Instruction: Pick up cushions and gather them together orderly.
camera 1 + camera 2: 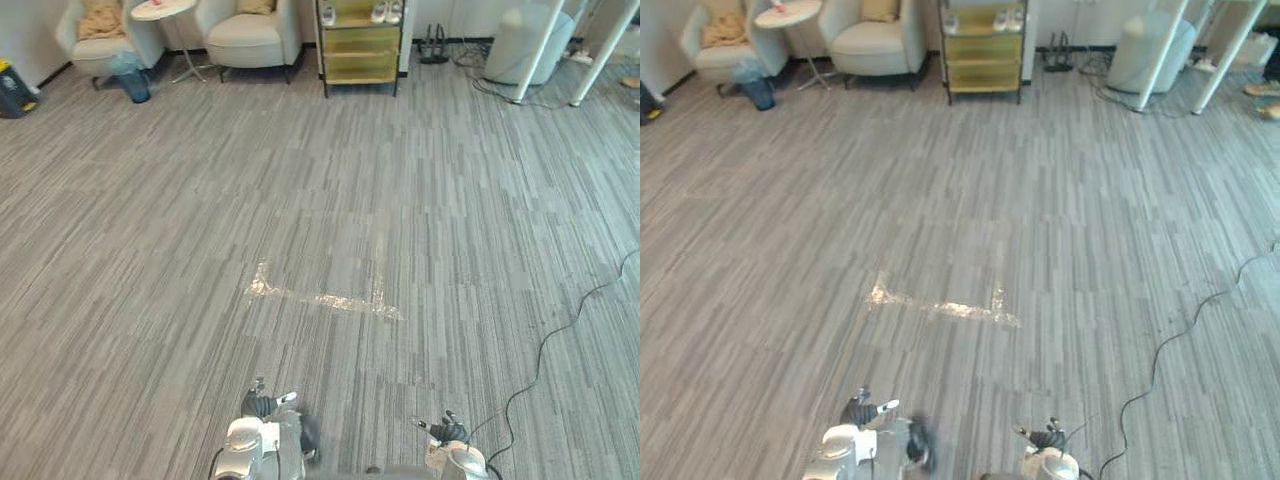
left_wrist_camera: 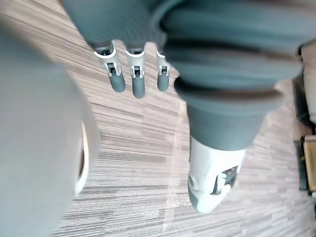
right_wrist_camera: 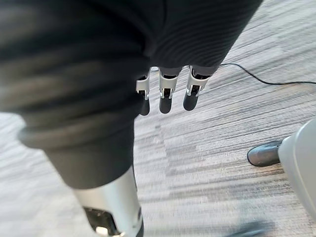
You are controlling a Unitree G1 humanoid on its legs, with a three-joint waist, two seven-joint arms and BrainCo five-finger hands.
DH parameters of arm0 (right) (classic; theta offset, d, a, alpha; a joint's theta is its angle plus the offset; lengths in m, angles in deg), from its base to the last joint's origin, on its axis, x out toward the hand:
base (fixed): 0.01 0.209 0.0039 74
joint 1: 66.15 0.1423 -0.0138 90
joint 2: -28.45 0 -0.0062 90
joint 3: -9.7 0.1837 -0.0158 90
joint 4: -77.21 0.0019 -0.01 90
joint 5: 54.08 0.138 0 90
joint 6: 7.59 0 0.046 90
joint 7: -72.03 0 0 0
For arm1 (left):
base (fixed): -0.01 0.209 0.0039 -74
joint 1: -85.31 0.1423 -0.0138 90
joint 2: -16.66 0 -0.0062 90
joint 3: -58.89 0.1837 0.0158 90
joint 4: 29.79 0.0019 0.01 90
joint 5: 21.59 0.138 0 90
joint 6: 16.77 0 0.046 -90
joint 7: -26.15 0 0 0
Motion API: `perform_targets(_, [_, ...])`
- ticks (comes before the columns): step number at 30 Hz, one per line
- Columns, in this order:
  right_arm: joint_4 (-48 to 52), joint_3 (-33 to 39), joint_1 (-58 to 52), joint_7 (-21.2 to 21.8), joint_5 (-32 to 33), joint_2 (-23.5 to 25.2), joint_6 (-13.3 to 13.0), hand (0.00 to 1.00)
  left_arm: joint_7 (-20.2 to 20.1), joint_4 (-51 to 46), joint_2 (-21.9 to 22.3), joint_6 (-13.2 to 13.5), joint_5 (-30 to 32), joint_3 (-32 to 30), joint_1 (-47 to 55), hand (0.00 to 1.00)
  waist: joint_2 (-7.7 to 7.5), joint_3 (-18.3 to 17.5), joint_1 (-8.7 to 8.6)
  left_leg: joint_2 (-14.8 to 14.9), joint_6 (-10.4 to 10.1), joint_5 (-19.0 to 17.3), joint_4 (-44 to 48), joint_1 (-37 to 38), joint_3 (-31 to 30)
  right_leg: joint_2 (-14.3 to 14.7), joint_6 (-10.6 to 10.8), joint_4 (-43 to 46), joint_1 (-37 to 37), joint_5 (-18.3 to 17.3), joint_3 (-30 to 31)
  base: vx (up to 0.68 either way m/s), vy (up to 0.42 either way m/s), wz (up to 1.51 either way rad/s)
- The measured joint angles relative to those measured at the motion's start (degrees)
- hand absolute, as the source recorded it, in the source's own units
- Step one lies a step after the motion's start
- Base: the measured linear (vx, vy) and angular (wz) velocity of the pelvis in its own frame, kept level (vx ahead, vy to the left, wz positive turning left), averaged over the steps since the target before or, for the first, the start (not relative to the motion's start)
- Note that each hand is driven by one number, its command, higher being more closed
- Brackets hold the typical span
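Observation:
Two tan cushions lie far off at the back of the room. One cushion [image 1: 100,18] rests on the left armchair [image 1: 95,45], the other cushion [image 1: 256,6] on the armchair [image 1: 250,40] beside it. My left hand [image 1: 262,405] and right hand [image 1: 446,430] hang low at the near edge of the eye views, far from both chairs. In the left wrist view the left hand [image 2: 138,81] has straight fingers over bare carpet and holds nothing. The right hand [image 3: 165,101] is the same in the right wrist view.
A round side table [image 1: 163,10] and a blue bin [image 1: 133,85] stand between the armchairs. A yellow shelf unit [image 1: 358,45] stands at the back middle, a pale rounded seat [image 1: 525,45] and white frame legs [image 1: 600,55] at the back right. Shiny tape marks [image 1: 320,298] cross the wide grey carpet.

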Motion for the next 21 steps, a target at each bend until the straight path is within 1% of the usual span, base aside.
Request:
perform_targets(1, [-0.18,0.00,-0.08,-0.02,-0.01,-0.20,0.01,0.00,0.00,0.24,-0.15,-0.01,0.02,0.04,0.03,0.00,-0.31,-0.26,0.00,-0.33,1.09,1.36,0.32,0.03,-0.13,-0.20,0.35,0.03,0.26,-0.22,0.29,0.72,0.165,-0.38])
perform_targets(2, [-0.61,0.00,-0.26,0.01,-0.08,0.26,-0.08,0.00,-0.19,1.49,-1.01,-0.11,0.08,0.43,-0.26,0.00,-2.62,-1.76,-1.01,-2.27,3.76,-0.90,3.00,-0.51,-0.49,-2.57,1.04,1.91,0.34,-0.65,0.49,0.88,0.202,0.02])
perform_targets(3, [-0.92,0.04,-1.35,-0.03,-0.15,0.24,-0.14,0.00,-0.54,1.92,-1.69,-0.10,0.23,0.62,-0.49,0.00,-3.24,-2.38,-0.77,-2.72,4.08,-5.04,7.38,-0.94,-0.20,-3.45,1.10,9.38,-2.07,-0.69,1.40,0.74,0.166,0.08])
perform_targets(4, [-1.19,0.07,-1.46,-0.04,-0.15,0.22,-0.14,0.00,-0.54,1.99,-1.75,-0.09,0.23,0.64,-0.49,0.00,-3.42,-2.54,-0.57,-2.76,3.85,-6.09,8.11,-0.62,0.05,-3.54,1.14,11.86,-2.75,-0.71,1.68,0.72,0.180,0.03])
perform_targets(5, [-1.72,0.42,-1.79,0.01,-0.20,0.28,-0.04,0.00,-0.54,2.19,-1.96,-0.12,0.18,1.18,-0.48,0.00,-3.96,-2.75,-0.50,-3.31,3.57,-8.19,8.72,0.91,0.21,-3.68,3.98,18.69,-4.80,-0.76,1.88,0.53,0.127,0.04])
perform_targets(6, [-1.64,0.44,-1.98,0.30,-0.79,0.80,-0.06,0.00,-0.61,3.06,-2.81,-0.32,0.13,2.58,-0.71,0.00,-4.38,-2.74,-0.83,-4.35,3.67,-11.68,9.21,4.40,-0.50,-3.96,14.04,35.14,-10.52,2.10,2.27,0.77,0.161,0.09])
perform_targets(7, [-1.14,0.47,-2.11,0.66,-1.02,1.27,-0.26,0.00,-0.63,4.13,-2.98,-1.37,0.11,2.71,-0.82,0.00,-4.29,-2.58,-1.32,-5.01,3.54,-14.17,8.97,8.73,-1.12,-4.33,15.99,47.97,-15.37,2.29,1.82,0.61,0.099,0.09])
perform_targets(8, [-0.85,0.53,-2.09,0.68,-1.06,1.28,-0.34,0.00,-0.53,4.30,-2.95,-1.50,0.11,2.73,-0.79,0.00,-4.19,-2.53,-1.38,-5.07,3.26,-14.65,8.71,9.95,-1.25,-4.47,15.25,50.27,-16.65,1.81,1.44,0.67,0.041,0.01])
perform_targets(9, [0.89,-0.03,-2.48,0.94,-1.10,0.72,-0.59,0.00,-0.52,4.44,-2.66,-1.66,0.11,3.36,-0.74,0.00,-3.59,-2.36,-1.61,-5.11,3.02,-15.95,5.77,16.27,-1.67,-5.29,10.98,55.58,-22.20,-1.16,-1.79,0.54,-0.001,0.01])
perform_targets(10, [1.35,-0.06,-2.36,1.03,-1.08,0.57,-0.89,0.00,-0.53,4.83,-2.55,-1.66,0.11,4.12,-0.70,0.00,-2.89,-1.99,-1.71,-4.87,3.03,-15.95,2.96,20.56,-2.20,-5.59,7.62,54.11,-24.85,-3.13,-4.20,0.53,-0.019,0.04])
perform_targets(11, [1.55,-0.05,-2.30,1.05,-1.05,0.54,-0.96,0.00,-0.53,5.02,-2.48,-1.66,0.11,4.23,-0.75,0.00,-2.66,-1.87,-1.83,-4.71,3.03,-15.95,2.24,21.66,-2.35,-5.65,6.84,53.22,-25.61,-3.54,-4.90,0.50,-0.083,0.26])
perform_targets(12, [2.90,-0.06,-2.29,1.07,-1.10,0.57,-1.24,0.00,-0.54,5.44,-2.10,-1.68,0.07,4.38,-0.89,0.00,-2.04,-1.63,-2.33,-3.88,3.03,-15.95,-0.18,25.23,-3.16,-5.77,4.87,47.30,-29.02,-4.59,-7.24,0.56,-0.145,0.48])
perform_targets(13, [3.32,0.01,-2.12,1.12,-1.09,0.58,-1.45,0.00,-0.55,5.45,-1.88,-1.65,0.07,4.47,-0.92,0.00,-2.14,-1.70,-2.97,-2.89,2.79,-16.10,-1.89,27.07,-4.12,-5.72,4.94,38.03,-32.19,-3.53,-8.21,0.55,-0.183,0.71])
perform_targets(14, [3.27,0.09,-1.78,1.13,-1.12,0.50,-1.43,0.00,-0.57,5.46,-1.95,-1.61,0.08,4.94,-0.91,0.00,-2.23,-1.87,-3.62,-2.18,1.93,-16.59,-2.80,27.79,-5.10,-5.62,4.98,30.63,-33.23,-0.76,-8.07,0.26,-0.118,0.65])
perform_targets(15, [3.24,0.14,-1.66,1.12,-1.11,0.45,-1.41,0.00,-0.59,5.47,-1.99,-1.61,0.08,5.02,-0.94,0.00,-2.26,-1.87,-3.90,-1.83,1.20,-17.02,-3.14,28.10,-5.48,-5.62,5.03,27.52,-33.60,0.60,-7.93,0.55,-0.277,0.82])
perform_targets(16, [1.87,1.66,-1.51,1.19,-1.09,0.09,-1.34,0.00,-0.82,6.16,-2.41,-1.61,0.13,5.90,-0.69,0.00,-3.49,-1.98,-4.18,-1.20,-2.43,-19.30,-4.39,31.06,-7.99,-4.78,3.24,20.37,-33.76,12.71,-6.18,0.57,-0.290,0.54])
perform_targets(17, [1.38,2.14,-1.30,1.20,-1.13,-0.01,-1.30,0.00,-0.82,6.75,-1.82,-1.70,0.11,5.87,-0.74,0.00,-2.63,-2.04,-4.05,-0.35,-2.46,-19.34,-4.32,31.54,-8.27,-4.28,3.16,21.13,-33.65,12.16,-6.56,0.78,-0.399,0.54])
perform_targets(18, [0.79,2.27,-1.33,1.05,-1.16,-0.94,-1.19,0.00,-1.01,6.55,-1.16,-1.53,0.27,5.11,-0.74,0.00,-1.23,-2.64,-3.62,1.31,-3.23,-18.14,-2.12,30.77,-8.47,-4.06,2.09,22.52,-33.06,9.85,-7.64,0.52,-0.294,0.30])
perform_targets(19, [1.19,3.10,-1.36,1.03,-1.04,-1.11,-1.11,0.00,-0.99,6.52,-0.06,-1.54,0.70,3.95,-1.17,0.00,-0.48,-2.28,-4.17,2.20,-3.83,-17.30,2.76,29.66,-9.09,-4.44,1.25,23.55,-31.65,7.31,-9.53,0.50,-0.298,0.45])
perform_targets(20, [1.27,3.35,-1.38,1.05,-1.04,-1.07,-1.13,0.00,-0.99,6.52,0.20,-1.56,0.76,3.63,-1.26,0.00,-0.24,-2.20,-4.63,2.40,-3.90,-17.25,5.45,28.58,-9.45,-4.48,1.17,23.46,-30.84,6.67,-10.02,0.46,-0.306,0.62])
perform_targets(21, [1.44,3.51,-1.47,1.00,-0.82,-1.08,-1.15,0.00,-1.06,6.16,1.17,-1.56,1.01,2.35,-1.31,0.00,-0.04,-2.04,-5.22,4.08,-4.38,-15.36,17.85,23.81,-9.68,-4.63,0.48,22.68,-27.63,4.96,-11.89,0.35,-0.244,0.49])
